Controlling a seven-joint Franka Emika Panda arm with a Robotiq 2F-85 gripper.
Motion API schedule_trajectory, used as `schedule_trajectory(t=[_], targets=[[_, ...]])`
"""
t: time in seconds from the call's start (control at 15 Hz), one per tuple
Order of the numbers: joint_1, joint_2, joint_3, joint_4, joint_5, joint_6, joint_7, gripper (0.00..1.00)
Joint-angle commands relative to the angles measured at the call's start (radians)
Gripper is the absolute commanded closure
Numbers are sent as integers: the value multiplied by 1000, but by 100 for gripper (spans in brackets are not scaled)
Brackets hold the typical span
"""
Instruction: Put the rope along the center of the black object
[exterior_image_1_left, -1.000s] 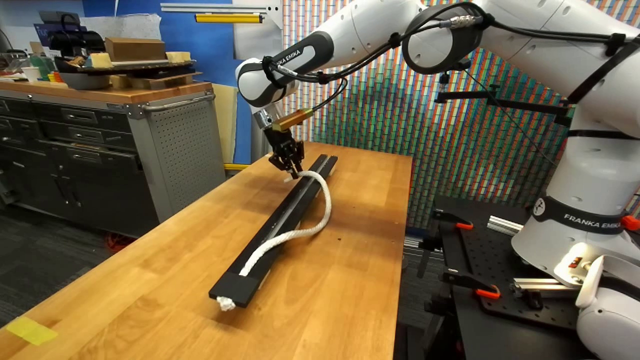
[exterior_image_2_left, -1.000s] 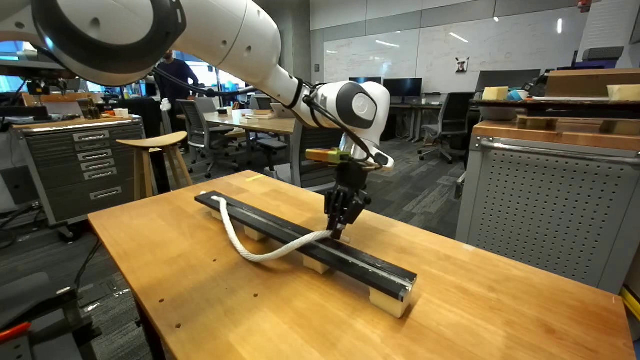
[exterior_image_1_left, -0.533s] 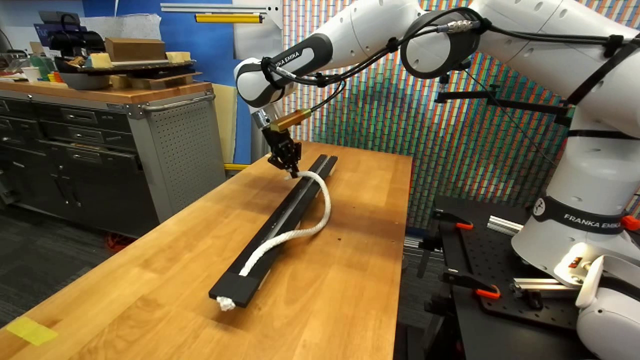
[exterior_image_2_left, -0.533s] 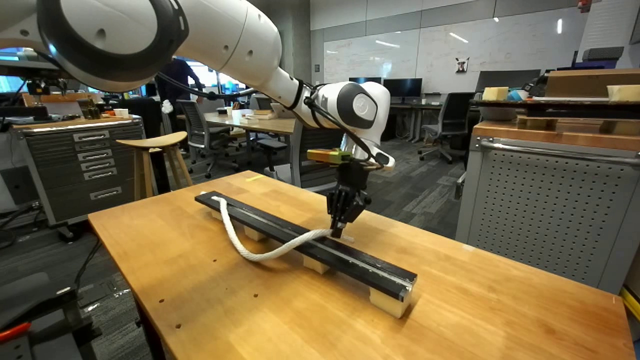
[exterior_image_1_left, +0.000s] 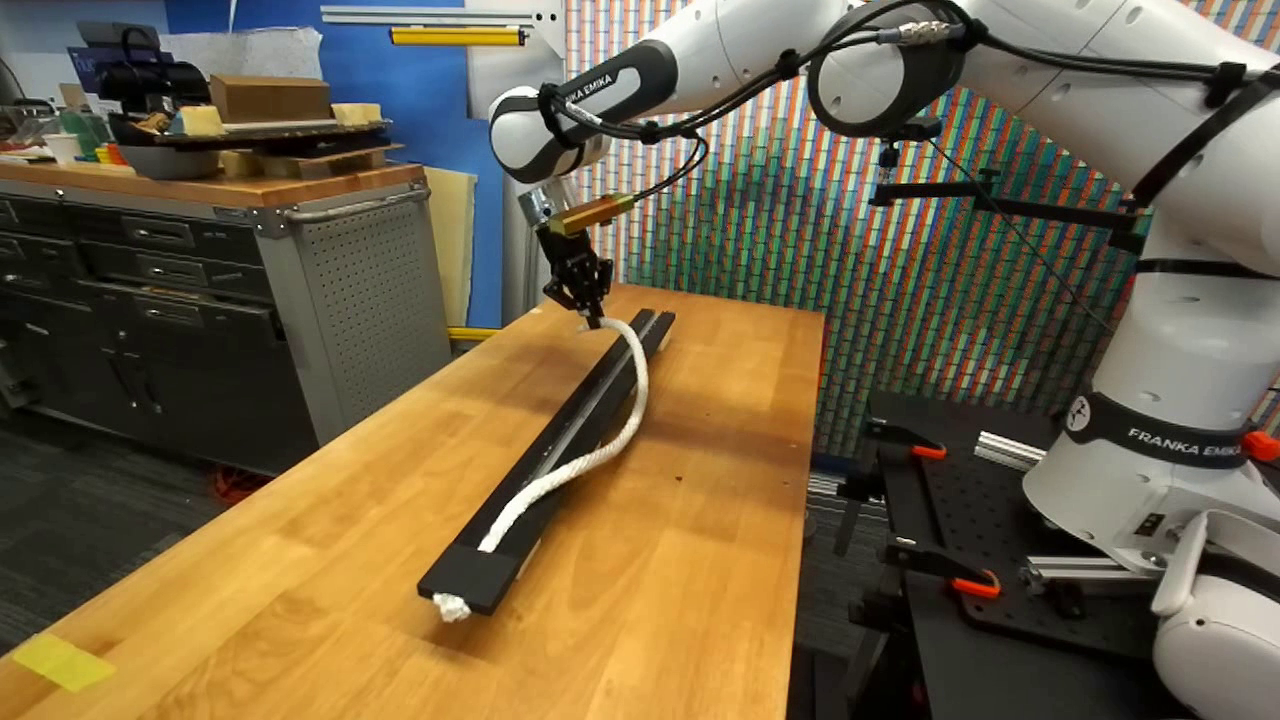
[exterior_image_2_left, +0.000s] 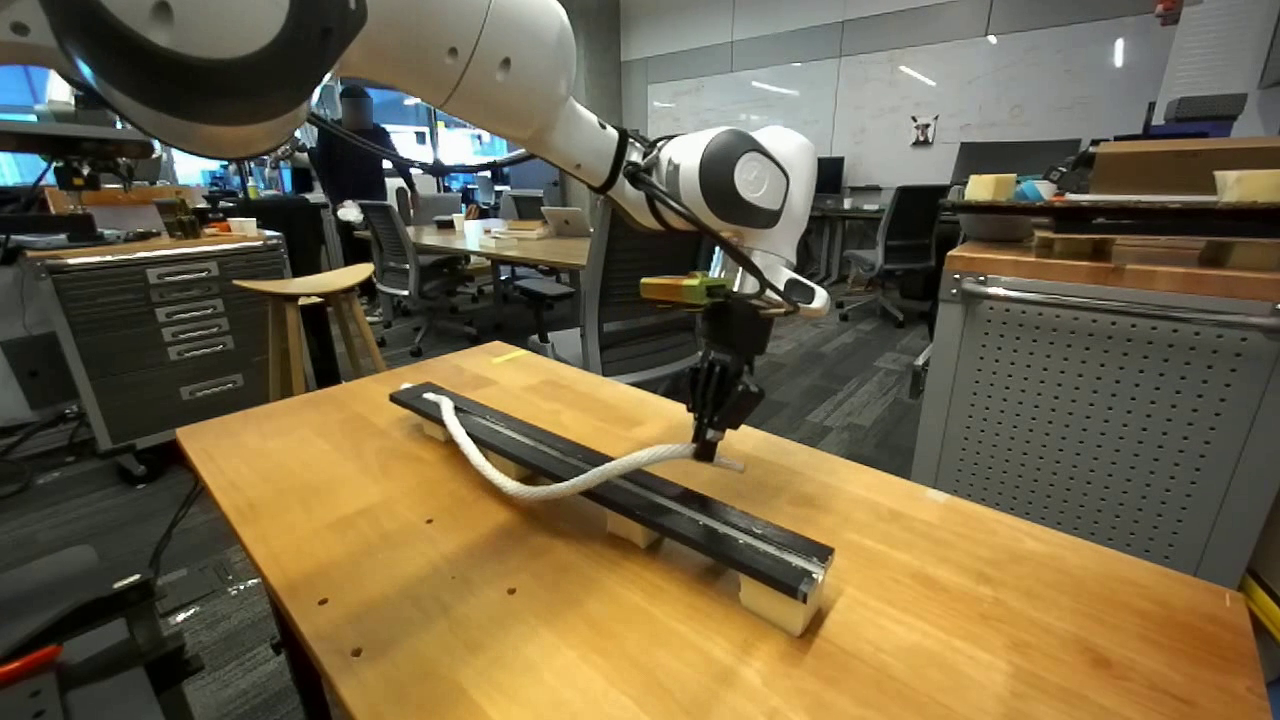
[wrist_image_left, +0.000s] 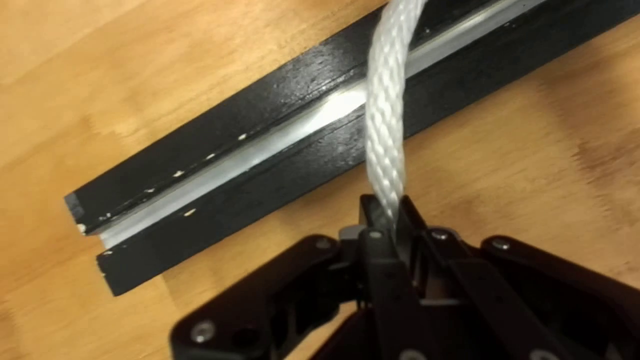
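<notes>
The rope (exterior_image_1_left: 638, 400) is a white cord that also shows in an exterior view (exterior_image_2_left: 545, 492) and in the wrist view (wrist_image_left: 385, 110). The black bar (exterior_image_1_left: 552, 440) has a light groove along its middle, seen also in an exterior view (exterior_image_2_left: 725, 532) and the wrist view (wrist_image_left: 240, 195). One rope end passes under a black cap; a frayed white tuft (exterior_image_1_left: 452, 606) sticks out there. The rope bows off the bar's side, then crosses over it. My gripper (wrist_image_left: 387, 210), also in both exterior views (exterior_image_1_left: 593, 322) (exterior_image_2_left: 706, 450), is shut on the rope near its loose end, beside the bar.
The bar stands on pale blocks (exterior_image_2_left: 780, 608) on a wooden table (exterior_image_2_left: 450, 610). An office chair (exterior_image_2_left: 640, 300) is close beyond the table's edge. A tool cabinet (exterior_image_1_left: 370, 300) stands apart from the table. Yellow tape (exterior_image_1_left: 62, 660) marks a table corner.
My gripper, after staying nearly still, has moved up and toward the bar's open-groove end, carrying the rope. The rope's sideways bow has become shallower.
</notes>
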Motion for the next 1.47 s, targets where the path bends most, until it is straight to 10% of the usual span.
schedule_trajectory(t=[0.0, 0.73, 1.4], targets=[[-22, -121, -7, -133, 28, 45, 53, 97], [0, -401, -58, -592, 29, 240, 194, 97], [-10, -525, -123, -731, 109, 365, 436, 97]])
